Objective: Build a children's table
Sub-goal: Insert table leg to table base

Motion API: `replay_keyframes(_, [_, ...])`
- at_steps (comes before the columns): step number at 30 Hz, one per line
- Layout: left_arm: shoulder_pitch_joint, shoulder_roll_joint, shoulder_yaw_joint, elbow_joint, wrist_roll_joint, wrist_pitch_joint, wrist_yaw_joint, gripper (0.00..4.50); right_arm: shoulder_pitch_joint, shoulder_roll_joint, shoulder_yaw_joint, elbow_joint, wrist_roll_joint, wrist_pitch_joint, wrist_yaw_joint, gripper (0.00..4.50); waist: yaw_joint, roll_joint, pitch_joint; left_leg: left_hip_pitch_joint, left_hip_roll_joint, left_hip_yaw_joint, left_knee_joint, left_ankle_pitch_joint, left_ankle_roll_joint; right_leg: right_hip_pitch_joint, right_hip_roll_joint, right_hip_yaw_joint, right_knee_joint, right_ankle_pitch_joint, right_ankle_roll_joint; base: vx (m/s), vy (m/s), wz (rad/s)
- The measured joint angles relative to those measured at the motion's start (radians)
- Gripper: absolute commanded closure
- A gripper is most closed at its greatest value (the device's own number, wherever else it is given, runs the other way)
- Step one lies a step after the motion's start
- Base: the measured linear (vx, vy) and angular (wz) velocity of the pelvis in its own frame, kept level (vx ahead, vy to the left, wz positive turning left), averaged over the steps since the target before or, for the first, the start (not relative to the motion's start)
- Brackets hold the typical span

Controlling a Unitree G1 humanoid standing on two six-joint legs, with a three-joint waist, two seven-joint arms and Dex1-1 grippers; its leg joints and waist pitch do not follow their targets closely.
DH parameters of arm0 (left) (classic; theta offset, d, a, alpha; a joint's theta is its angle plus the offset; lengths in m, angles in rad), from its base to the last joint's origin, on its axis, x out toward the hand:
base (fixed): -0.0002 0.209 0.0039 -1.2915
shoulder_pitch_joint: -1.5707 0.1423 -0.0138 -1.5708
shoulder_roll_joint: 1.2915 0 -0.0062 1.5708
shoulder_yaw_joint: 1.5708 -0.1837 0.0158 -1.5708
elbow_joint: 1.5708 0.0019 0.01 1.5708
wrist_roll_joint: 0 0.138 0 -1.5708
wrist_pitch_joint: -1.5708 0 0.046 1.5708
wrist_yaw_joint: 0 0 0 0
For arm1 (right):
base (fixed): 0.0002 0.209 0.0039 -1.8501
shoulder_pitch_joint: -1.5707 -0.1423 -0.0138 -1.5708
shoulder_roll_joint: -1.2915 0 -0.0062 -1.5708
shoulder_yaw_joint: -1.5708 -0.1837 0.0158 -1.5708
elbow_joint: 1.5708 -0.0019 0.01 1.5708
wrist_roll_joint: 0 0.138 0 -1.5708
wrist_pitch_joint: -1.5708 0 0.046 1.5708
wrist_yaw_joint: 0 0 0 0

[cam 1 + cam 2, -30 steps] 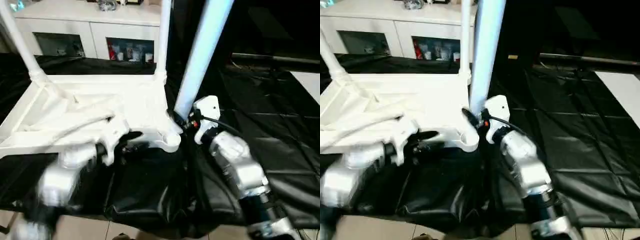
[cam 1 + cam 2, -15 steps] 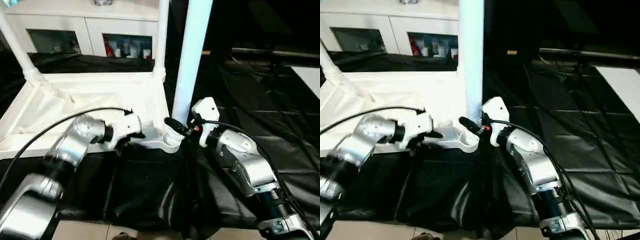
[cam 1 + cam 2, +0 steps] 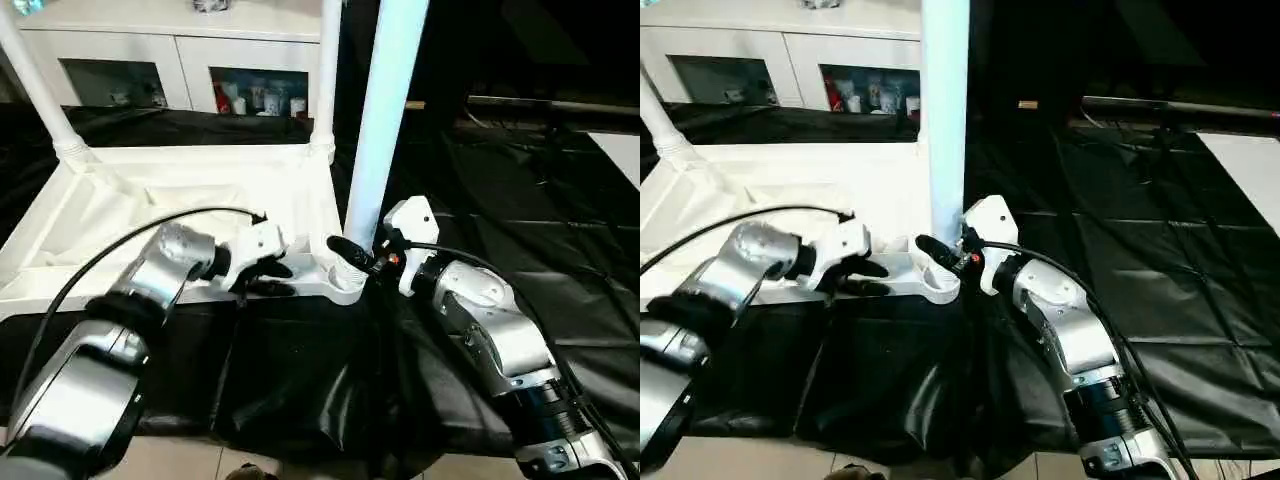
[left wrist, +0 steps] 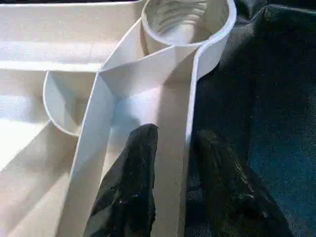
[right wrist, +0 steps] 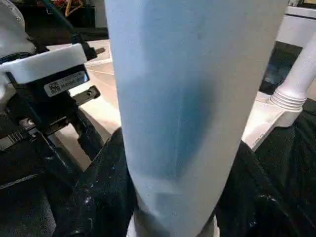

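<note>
Right now I see the children's table (image 3: 190,200) lying upside down on the black-sheeted desk (image 3: 520,200), its rimmed underside facing up and its long axis running left to right across my view. Two legs already stand in the far corner sockets, the far-left leg (image 3: 35,85) leaning a little leftward and the far-right leg (image 3: 326,70) near vertical. A third leg (image 3: 385,110), much closer to the camera, stands almost upright over the near-right corner socket (image 3: 343,280), its ribbed lower end down at the socket and its top running out past the upper edge.

My right hand (image 3: 352,258) is clamped on that leg low down, just above the socket; in the right wrist view the black fingers (image 5: 94,197) wrap either side of the pale shaft (image 5: 192,108). The right forearm comes in from the lower right, angled up and toward the table's corner.

My left hand (image 3: 268,277) sits at the near rim, just left of the same socket. In the left wrist view its two fingers (image 4: 131,182) straddle the rim wall, one inside the channel and one outside against the black sheet, pinching it. The left forearm reaches in from the lower left.

Behind the desk stands a white glass-door cabinet (image 3: 170,60).
</note>
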Motion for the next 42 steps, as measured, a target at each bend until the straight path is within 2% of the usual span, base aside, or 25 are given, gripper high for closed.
replay_keyframes(14, [-0.04, -0.013, -0.002, 0.113, 0.033, -0.053, -0.042, 4.42, 0.011, 0.002, 0.0, -0.014, 0.0, 0.005, -0.001, 2.64, 0.001, 0.002, 0.001, 0.0, 0.0, 0.0, 0.0, 0.0, 0.0, 0.0, 0.0, 0.0, 0.0, 0.0, 0.0, 0.0, 0.0, 0.0])
replay_keyframes(21, [-0.048, -0.02, 0.002, 0.133, 0.04, -0.076, -0.047, 4.5, 0.011, 0.008, -0.001, -0.014, 0.004, 0.007, -0.001, 2.64, -0.001, 0.003, 0.002, 0.0, 0.0, 0.001, 0.0, 0.0, 0.0, 0.0, 0.0, 0.0, -0.001, 0.0, 0.0, 0.0, 0.0, 0.0])
replay_keyframes(24, [-0.04, -0.022, 0.023, 0.138, 0.033, -0.079, -0.047, 4.5, 0.011, 0.027, -0.004, -0.014, 0.025, 0.025, -0.003, 2.64, -0.002, 0.007, 0.004, 0.0, 0.0, 0.001, 0.0, 0.0, 0.0, 0.0, 0.0, 0.001, -0.001, 0.0, 0.0, 0.0, 0.0, 0.0])
replay_keyframes(27, [0.03, -0.018, 0.07, 0.077, -0.014, -0.081, -0.057, 4.5, 0.019, 0.046, -0.021, -0.014, 0.063, 0.064, -0.003, 2.64, -0.003, 0.013, 0.003, 0.0, 0.0, 0.002, 0.0, 0.0, 0.0, -0.001, 0.0, 0.001, -0.001, 0.0, -0.001, 0.0, 0.0, 0.0])
replay_keyframes(29, [0.068, -0.017, 0.082, 0.031, -0.039, -0.081, -0.065, 4.5, 0.024, 0.045, -0.027, -0.014, 0.072, 0.085, -0.004, 2.64, -0.002, 0.013, 0.003, 0.0, 0.0, 0.002, -0.001, 0.0, 0.0, -0.001, 0.0, 0.001, -0.002, -0.001, -0.001, 0.0, 0.0, 0.0])
replay_keyframes(37, [0.176, 0.012, 0.098, -0.124, -0.047, -0.068, -0.052, 4.5, 0.004, 0.028, -0.028, -0.002, 0.078, 0.172, 0.006, 2.64, -0.008, 0.014, 0.001, 0.009, 0.0, 0.008, -0.008, 0.0, 0.0, 0.0, -0.001, 0.004, -0.001, -0.001, -0.001, 0.0, 0.0, 0.0])
replay_keyframes(42, [0.231, 0.03, 0.101, -0.235, -0.051, -0.014, -0.054, 4.5, -0.029, 0.018, -0.02, 0.012, 0.086, 0.218, 0.02, 2.65, -0.009, 0.012, 0.0, 0.01, 0.0, 0.01, -0.009, 0.0, 0.0, -0.001, -0.001, 0.006, -0.002, -0.002, 0.001, 0.0, 0.0, 0.0])
